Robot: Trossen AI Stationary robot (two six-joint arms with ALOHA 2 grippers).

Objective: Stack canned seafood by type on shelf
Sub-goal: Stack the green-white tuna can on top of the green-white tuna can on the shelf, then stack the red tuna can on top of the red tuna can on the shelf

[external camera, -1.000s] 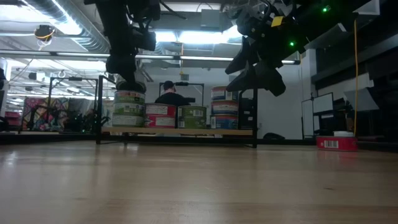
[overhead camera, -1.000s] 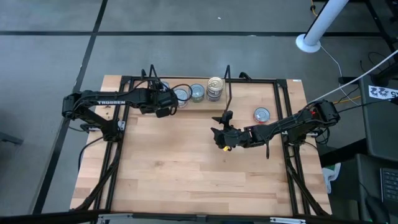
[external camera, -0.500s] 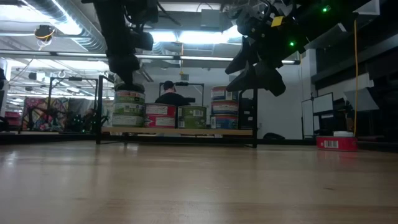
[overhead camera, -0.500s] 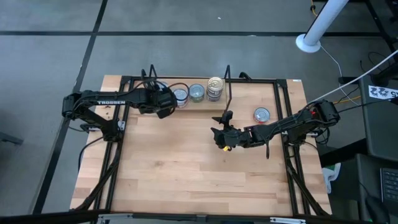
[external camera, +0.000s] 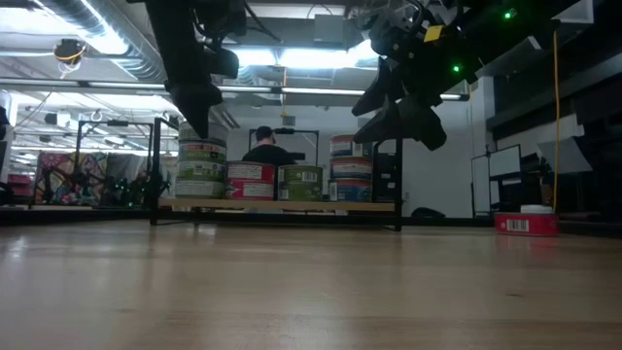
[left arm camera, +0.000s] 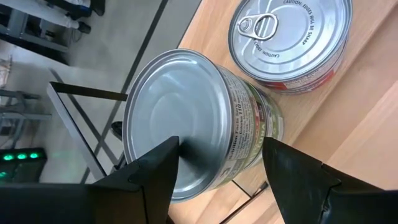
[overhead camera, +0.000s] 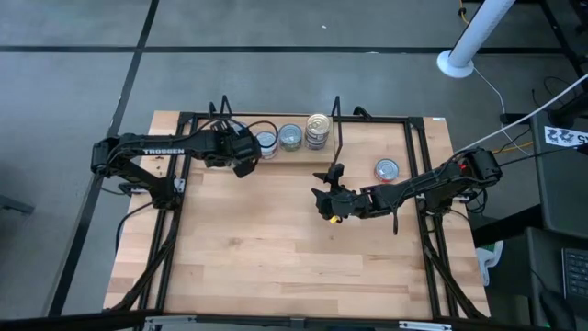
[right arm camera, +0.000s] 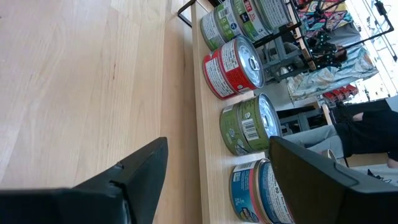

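- Nearly done: most tins already stand in a row on the shelf [external camera: 282, 205] at the worktop's [overhead camera: 276, 248] far edge, sorted by label.
- Directly under the left tool [left arm camera: 217, 168] is the green stack [external camera: 202, 167]; the tool's fingers stand wide and clear of its top tin, gripping nothing.
- Just beyond that stack are a red tin [external camera: 252, 181], a single green tin [external camera: 301, 182] and a taller blue stack [external camera: 351, 167].
- Out over the middle of the worktop, the right tool [overhead camera: 329, 204] hangs wide and empty, facing the shelf.
- One silver-lidded tin [overhead camera: 387, 169] lies loose on the worktop, off to the side of the right tool and short of the shelf.
- Judging by this, placing that last tin, and perhaps gathering the lone green one onto its stack, is what remains.
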